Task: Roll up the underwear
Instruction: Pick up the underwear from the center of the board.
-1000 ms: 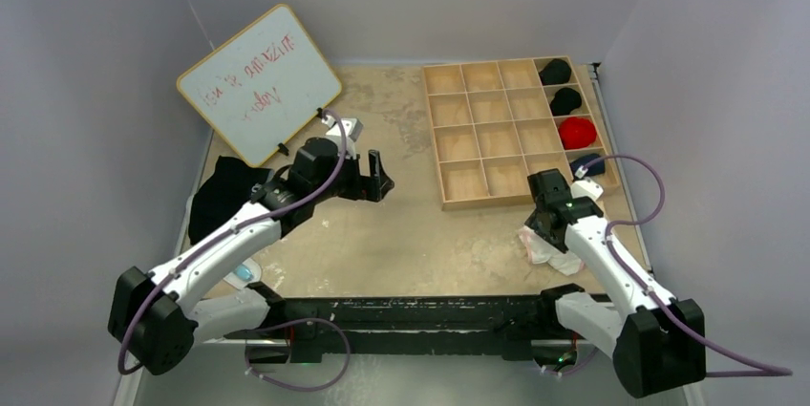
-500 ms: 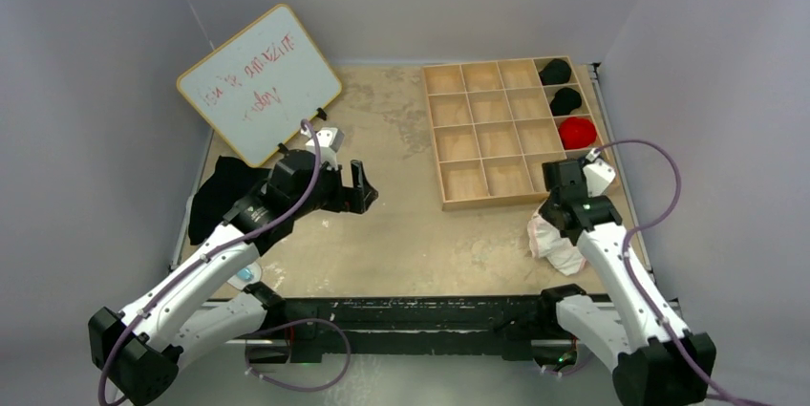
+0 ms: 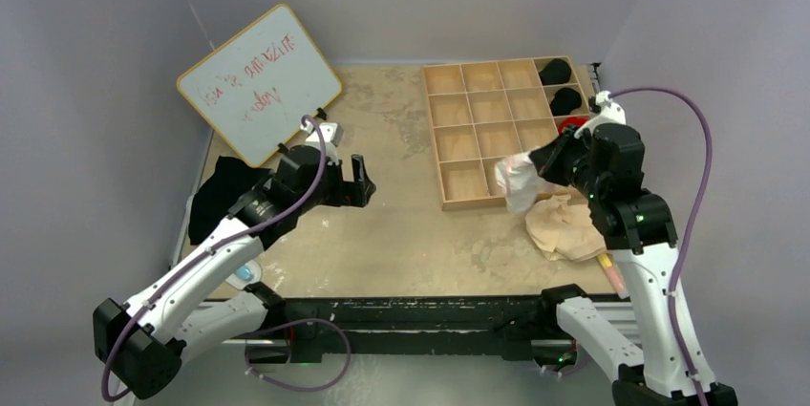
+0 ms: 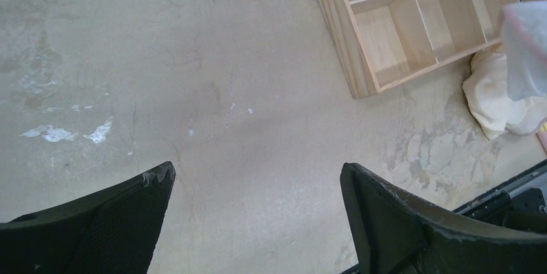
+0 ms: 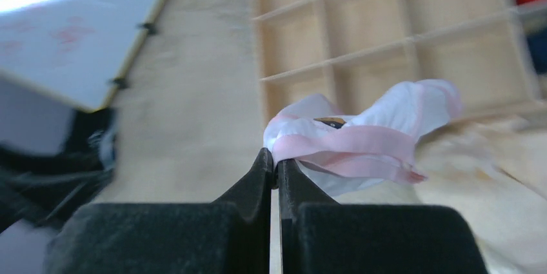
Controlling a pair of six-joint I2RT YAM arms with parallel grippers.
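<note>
A white pair of underwear (image 3: 517,180) with a pink waistband hangs in the air over the front edge of the wooden tray. My right gripper (image 3: 539,163) is shut on its band; in the right wrist view the band (image 5: 361,142) sits pinched at the closed tips of my right gripper (image 5: 276,161). A crumpled beige garment (image 3: 564,224) lies on the table below it, at the front right. My left gripper (image 3: 357,182) hovers over the middle of the table, open and empty, and the left wrist view shows bare tabletop between the fingers of the left gripper (image 4: 258,171).
The wooden compartment tray (image 3: 478,129) holds two black rolls (image 3: 554,72) and a red one (image 3: 573,123) in its right column. A whiteboard (image 3: 258,81) leans at the back left. A black garment (image 3: 224,194) lies at the left edge.
My right gripper shut on the white underwear in the front-right pile and lifted it up and left to the tray's front edge. My left arm drew back slightly to the left.
</note>
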